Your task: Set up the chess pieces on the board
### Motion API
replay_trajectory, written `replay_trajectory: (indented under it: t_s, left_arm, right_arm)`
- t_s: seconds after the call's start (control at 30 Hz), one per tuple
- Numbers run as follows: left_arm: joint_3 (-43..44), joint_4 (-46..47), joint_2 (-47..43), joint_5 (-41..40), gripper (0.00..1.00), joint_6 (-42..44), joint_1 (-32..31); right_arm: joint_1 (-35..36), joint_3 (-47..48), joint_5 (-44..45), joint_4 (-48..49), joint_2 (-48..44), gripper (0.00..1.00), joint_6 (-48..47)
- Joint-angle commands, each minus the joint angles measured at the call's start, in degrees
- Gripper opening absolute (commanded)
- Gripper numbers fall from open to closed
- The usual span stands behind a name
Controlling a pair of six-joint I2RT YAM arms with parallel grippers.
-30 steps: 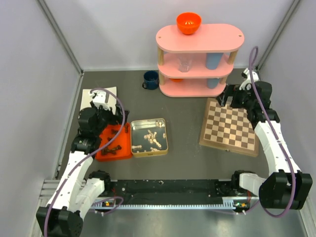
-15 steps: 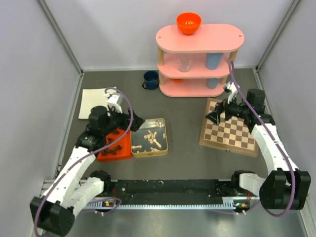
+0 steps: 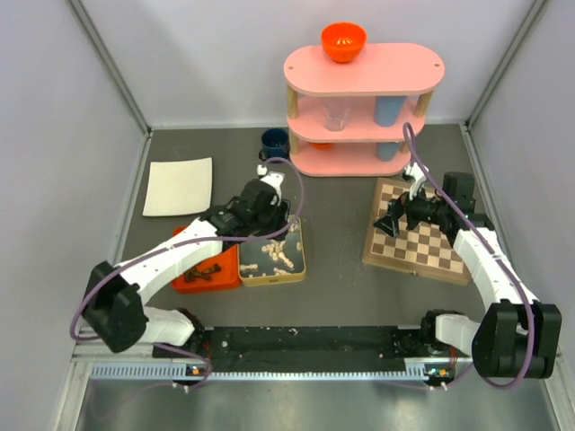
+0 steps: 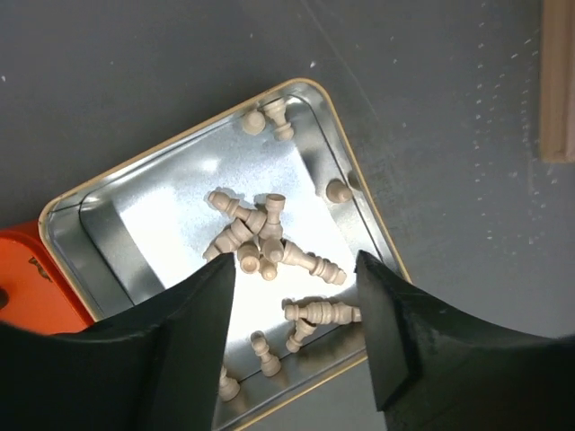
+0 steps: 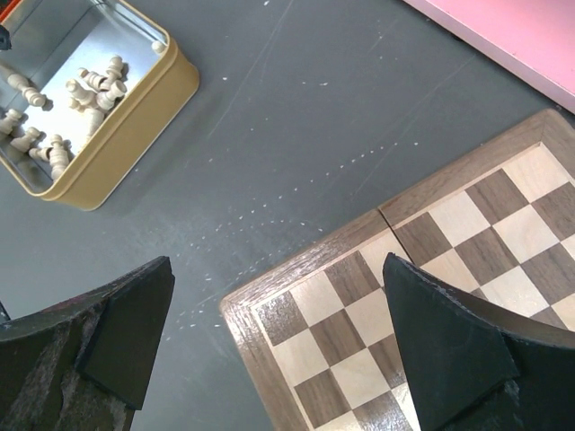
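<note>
While nothing was yet in either grip, the dark surface (image 3: 332,269) carried the board and the tin well apart. The board (image 3: 431,247) lay on my right side, near the foot of the pink shelf (image 3: 364,99), and I could see no piece standing on it. My right gripper (image 5: 277,269) hung over its near-left corner with its fingers spread wide and nothing between them.

Across the bare middle sat the silver tin (image 3: 271,282), touching the orange tray (image 3: 207,288) on its left. My left gripper (image 4: 292,269) hovered above the tin, its fingers apart and pinching nothing. Between them showed the cream chess pieces (image 4: 269,247), all lying on their sides, most heaped and crossing one another in the middle and a few loose near the walls. Some dark pieces (image 3: 208,269) lay on the tray.

I judged the heap to be the trouble. Closing into it could catch two pieces at once, or squeeze a round stem so that it squirted out. A finger set too near the wall might strike the rim and shove the light tin. A piece taken lying down would also reach the board sideways and likely topple. On the right, a low descent could nudge the board askew.
</note>
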Motion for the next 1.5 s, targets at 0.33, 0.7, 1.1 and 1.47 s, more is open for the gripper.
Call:
replay_trajectory:
  t_s: [0.33,0.7,1.1,1.47]
  left_arm:
    - [10.02,-9.79,15.65,-10.75,0.45,-2.85,-4.96]
    - [9.06,-9.27,18.64,-7.94,0.41,-2.14,-4.96]
    - [8.61,-9.09,20.14,-6.45,0.33,-2.23,-5.14]
    - [9.23,-10.14,20.93,-6.45,0.18,-1.70,-5.23]
  right_arm:
    - [0.44,3.28,3.78,-0.78,2.00,0.99,-2.71]
    - [0.44,3.46,4.23,-0.95,2.62,0.99,-2.71]
    - [0.44,3.54,4.75,-1.04,2.79,0.99,-2.80]
    - [0.44,3.72,5.28,-1.13,2.71,0.99,-2.97]
